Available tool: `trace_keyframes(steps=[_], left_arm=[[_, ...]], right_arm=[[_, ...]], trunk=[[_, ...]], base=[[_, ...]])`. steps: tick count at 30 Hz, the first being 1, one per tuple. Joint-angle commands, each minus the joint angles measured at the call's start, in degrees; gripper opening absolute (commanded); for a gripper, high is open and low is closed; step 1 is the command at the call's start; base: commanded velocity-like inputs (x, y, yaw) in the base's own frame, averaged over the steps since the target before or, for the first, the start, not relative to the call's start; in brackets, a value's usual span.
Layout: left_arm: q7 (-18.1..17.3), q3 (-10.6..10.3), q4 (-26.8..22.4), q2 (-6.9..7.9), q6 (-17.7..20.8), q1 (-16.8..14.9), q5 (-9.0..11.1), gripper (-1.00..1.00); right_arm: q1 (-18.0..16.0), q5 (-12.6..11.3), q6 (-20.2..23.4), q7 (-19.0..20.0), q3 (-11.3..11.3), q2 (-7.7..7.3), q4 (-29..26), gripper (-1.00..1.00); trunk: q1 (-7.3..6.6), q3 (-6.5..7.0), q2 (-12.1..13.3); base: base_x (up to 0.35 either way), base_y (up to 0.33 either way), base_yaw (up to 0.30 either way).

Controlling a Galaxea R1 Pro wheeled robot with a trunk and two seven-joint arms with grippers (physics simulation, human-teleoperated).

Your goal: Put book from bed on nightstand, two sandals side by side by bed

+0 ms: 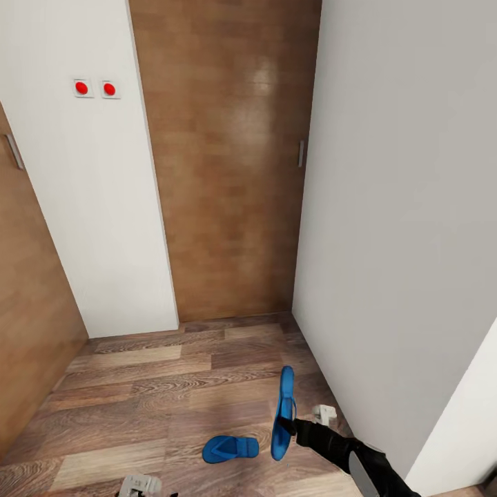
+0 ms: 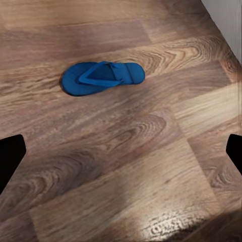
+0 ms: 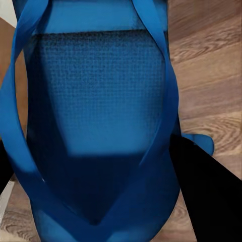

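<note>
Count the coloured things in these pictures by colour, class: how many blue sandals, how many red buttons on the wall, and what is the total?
Blue sandals: 2, one lying flat on the floor, one held up on edge by the right gripper (sandal at)
Red wall buttons: 2
Total: 4

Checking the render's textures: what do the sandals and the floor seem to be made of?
The held sandal looks like matte blue foam or rubber, going by its fine dimpled footbed and smooth straps. The other sandal looks the same. The floor looks like wood plank or laminate: visible grain, seams, slight sheen.
</note>
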Motion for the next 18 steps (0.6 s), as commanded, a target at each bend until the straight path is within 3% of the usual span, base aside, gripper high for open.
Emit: trace_keyframes(steps=[1, 5, 8, 11, 12, 14, 16, 17, 18], left_arm=[[-0.56, 0.17, -0.74, -0.04, 0.39, -0.03, -0.18, 1.00], [-1.48, 0.12, -7.24, -0.10, 1.14, -0.16, 1.92, 1.00], [-1.70, 0.06, -14.29, -0.27, 4.77, -1.07, 3.97, 1.00], [-1.43, -0.24, -20.50, -0.36, 14.97, -4.67, 4.74, 1.00], [-1.37, -1.80, -21.38, -0.40, 18.43, -7.84, 4.81, 1.00], [-1.34, -6.84, -21.96, -0.44, 23.20, -14.27, 4.81, 1.00], [-1.13, -16.64, -20.29, -0.52, 29.97, -20.19, 3.43, 1.00], [-1.13, -20.44, -19.36, -0.75, 31.63, -21.61, 2.51, 1.00], [-1.14, -22.33, -18.88, -0.97, 32.22, -22.23, 2.02, 1.00]], right_arm=[[-0.01, -0.45, 1.13, 0.19, -0.09, -0.05, -0.61, -1.00], [-0.02, -0.45, 4.35, 0.22, -0.16, -0.44, -4.07, -1.00], [-0.02, -0.45, 5.81, 0.29, -0.18, -0.60, -7.23, -1.00], [-0.02, -0.52, 10.24, 0.33, -0.19, -1.23, -10.45, -1.00], [-0.02, -0.53, 11.99, 0.32, -0.22, -1.40, -11.14, -1.00], [-0.02, -0.50, 14.11, 0.29, -0.25, -1.57, -12.18, -1.00], [-0.02, -0.47, 15.21, 0.23, -0.27, -1.65, -12.71, -1.00], [-0.02, -0.46, 15.35, 0.23, -0.27, -1.66, -12.78, -1.00], [-0.02, -0.46, 15.40, 0.22, -0.27, -1.67, -12.82, -1.00]], trunk=[[-0.01, -0.06, -0.02], [-0.01, -0.06, -0.02], [-0.01, -0.06, -0.02], [-0.01, -0.06, -0.02], [-0.01, -0.06, -0.02], [-0.01, -0.06, -0.02], [-0.01, -0.06, -0.02], [-0.01, -0.06, -0.02], [-0.01, -0.06, -0.02]], base=[[0.000, 0.000, 0.000], [0.000, 0.000, 0.000], [0.000, 0.000, 0.000], [0.000, 0.000, 0.000], [0.000, 0.000, 0.000], [0.000, 0.000, 0.000], [0.000, 0.000, 0.000], [0.000, 0.000, 0.000], [0.000, 0.000, 0.000]])
